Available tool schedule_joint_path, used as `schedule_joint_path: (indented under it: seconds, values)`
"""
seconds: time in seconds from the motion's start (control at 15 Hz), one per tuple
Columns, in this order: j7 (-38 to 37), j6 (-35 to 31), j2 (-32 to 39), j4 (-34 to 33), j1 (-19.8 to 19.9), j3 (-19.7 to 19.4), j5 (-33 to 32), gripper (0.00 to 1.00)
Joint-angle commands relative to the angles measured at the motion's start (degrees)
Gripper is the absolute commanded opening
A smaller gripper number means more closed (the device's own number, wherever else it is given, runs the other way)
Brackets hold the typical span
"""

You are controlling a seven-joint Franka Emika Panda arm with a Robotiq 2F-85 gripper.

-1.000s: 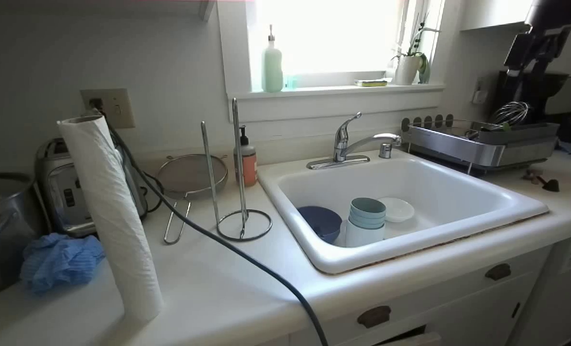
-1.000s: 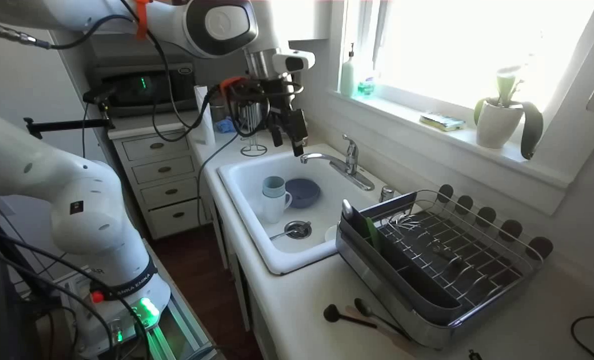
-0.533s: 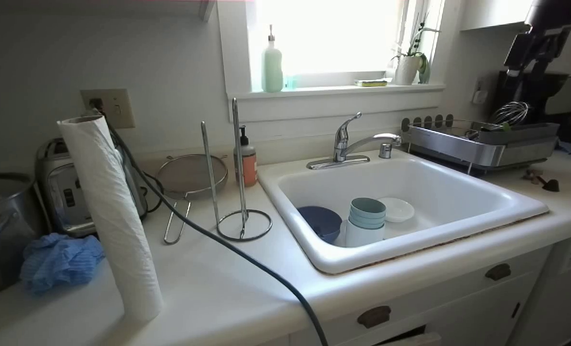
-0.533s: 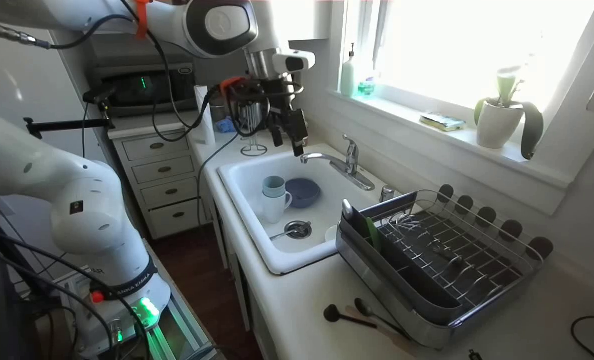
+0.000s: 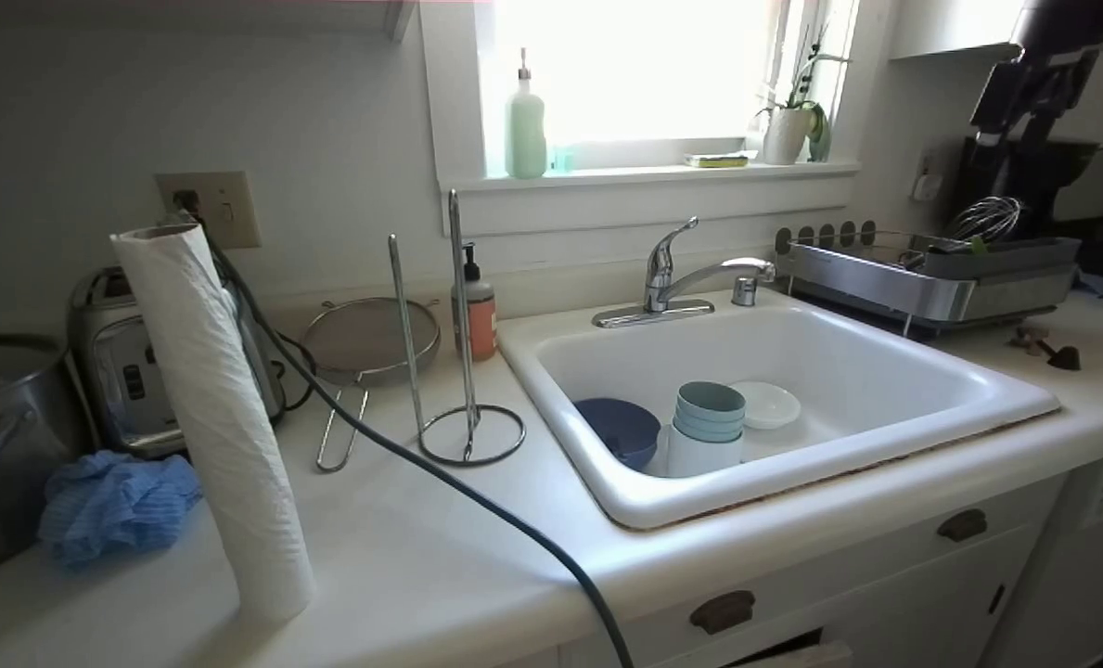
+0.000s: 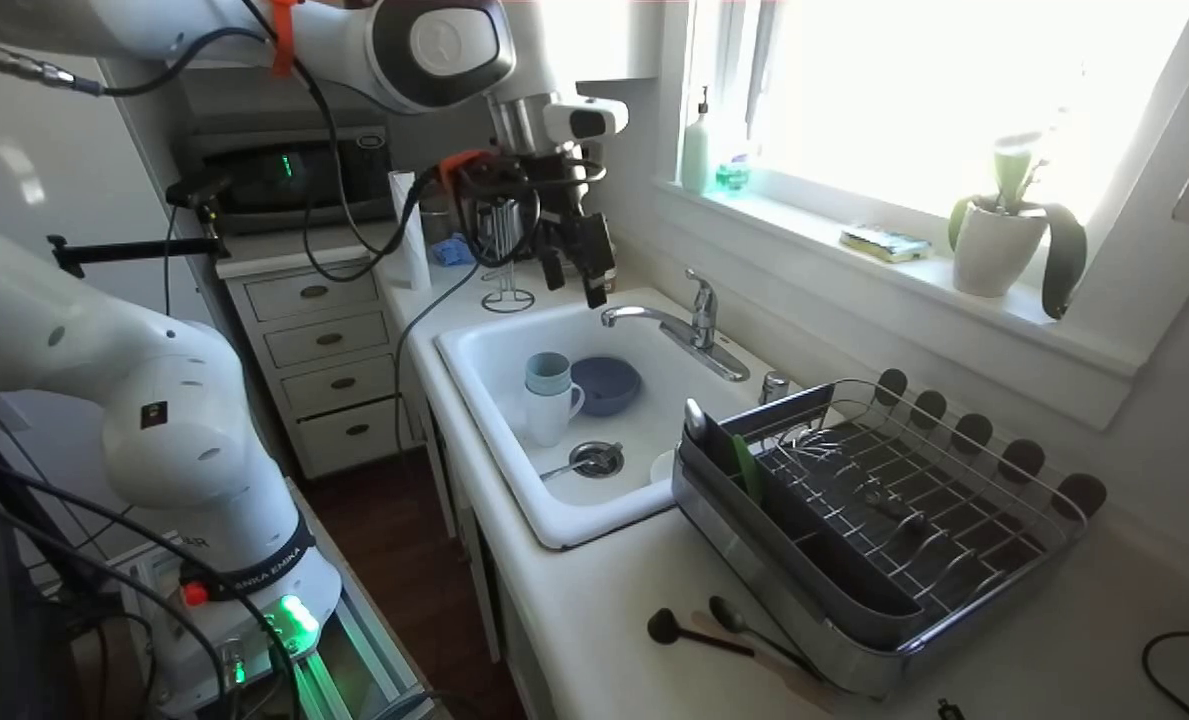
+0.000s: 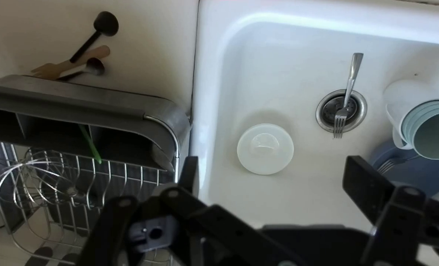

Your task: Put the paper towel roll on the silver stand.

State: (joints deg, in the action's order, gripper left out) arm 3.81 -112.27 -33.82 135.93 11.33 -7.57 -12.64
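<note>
In an exterior view the paper towel roll stands on end, the toaster at its ten o'clock and the silver stand at its two, with a dark cable slanting between roll and stand toward five o'clock. In the wrist view the gripper, its jaws wide apart, hangs above the sink, a dish rack at nine o'clock and stacked cups at two. White counter borders the sink, below a bright window.

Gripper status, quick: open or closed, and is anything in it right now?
Robotiq gripper: open, jaws wide apart in the wrist view, holding nothing.
</note>
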Motion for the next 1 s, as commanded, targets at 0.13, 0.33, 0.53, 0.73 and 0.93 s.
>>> schedule_joint_path:
  seconds: [0.13,0.33,0.53,0.73,0.93]
  values:
    - [-2.35,9.87,4.64,-12.52,-6.26,7.58,1.56,1.0]
    - [-4.05,17.2,9.26,-21.63,-10.36,11.74,3.0,1.0]
    - [-8.55,24.83,15.18,-30.89,-13.3,15.18,6.38,1.0]
    - [-9.86,29.46,21.47,-39.93,-16.27,17.89,9.22,1.0]
    - [-6.73,34.32,28.04,-48.55,-20.04,20.99,10.09,1.0]
